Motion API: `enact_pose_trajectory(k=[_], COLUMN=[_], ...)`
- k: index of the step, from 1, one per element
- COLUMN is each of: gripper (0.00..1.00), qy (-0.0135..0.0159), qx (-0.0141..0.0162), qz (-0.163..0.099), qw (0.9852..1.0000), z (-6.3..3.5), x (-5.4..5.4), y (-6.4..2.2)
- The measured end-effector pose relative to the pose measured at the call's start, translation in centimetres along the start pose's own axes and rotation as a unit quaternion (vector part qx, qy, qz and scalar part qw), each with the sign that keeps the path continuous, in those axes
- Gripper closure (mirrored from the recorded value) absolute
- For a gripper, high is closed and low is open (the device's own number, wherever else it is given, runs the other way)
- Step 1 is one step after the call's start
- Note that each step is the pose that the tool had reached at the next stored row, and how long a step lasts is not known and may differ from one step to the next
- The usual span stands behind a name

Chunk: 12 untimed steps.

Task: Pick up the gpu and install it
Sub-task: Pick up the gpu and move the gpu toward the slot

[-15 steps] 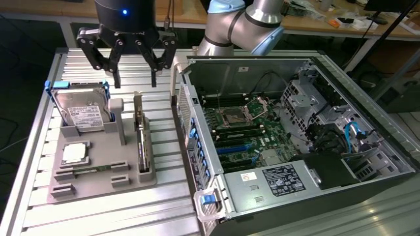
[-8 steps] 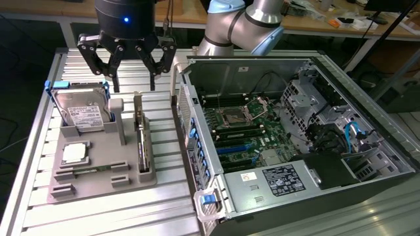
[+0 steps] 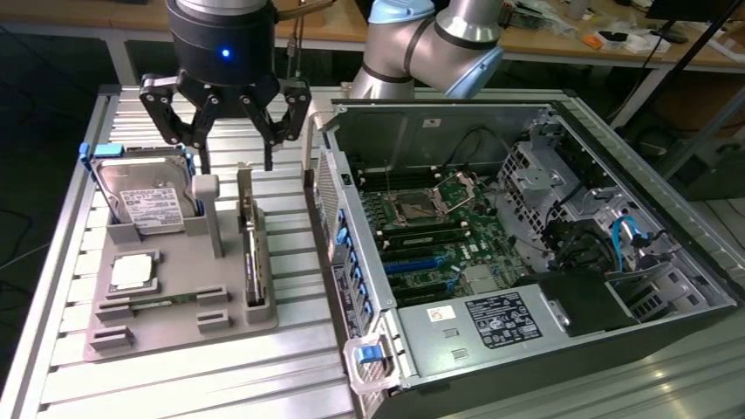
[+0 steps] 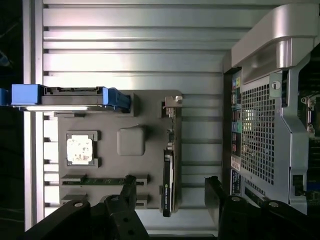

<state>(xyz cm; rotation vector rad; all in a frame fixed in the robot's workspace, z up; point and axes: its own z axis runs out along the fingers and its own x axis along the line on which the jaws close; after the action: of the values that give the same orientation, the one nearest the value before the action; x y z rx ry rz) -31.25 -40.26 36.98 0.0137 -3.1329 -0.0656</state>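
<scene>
Tool: the tool (image 3: pixel 235 164) is spread wide and empty. It hangs above the far end of the grey holder (image 3: pixel 163 327), and the wrist view shows it lined up over the card.
Gpu: the gpu (image 3: pixel 250 249) stands on its long edge in the holder's slot, untouched. Upright like this, its thin faces likely suit a pinch from above.
Neighbours: the hard drive (image 3: pixel 146 196) stands upright, while the processor (image 3: pixel 134 271) lies flat and the memory stick (image 3: pixel 157 304) stands on its long edge. All sit apart from the card.
Computer case: the computer case (image 3: pixel 466 113) lies open-side up, just beside the holder, with the motherboard (image 3: pixel 425 227) exposed from above.
Tabletop: the ribbed metal tabletop (image 3: pixel 291 367) carries both.
Progress: the pick is not yet made.
</scene>
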Motion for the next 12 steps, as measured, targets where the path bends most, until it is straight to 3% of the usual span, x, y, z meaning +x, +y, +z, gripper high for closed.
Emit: enact_pose_trajectory(k=[4, 12], gripper=[0.34, 0.34], qy=[0.0028, 0.0029], qx=[0.0011, 0.0011], qz=[-0.001, -0.001], qw=[1.0000, 1.0000], z=[0.49, 1.99], x=[0.0, 0.0], y=[-0.06, -0.17])
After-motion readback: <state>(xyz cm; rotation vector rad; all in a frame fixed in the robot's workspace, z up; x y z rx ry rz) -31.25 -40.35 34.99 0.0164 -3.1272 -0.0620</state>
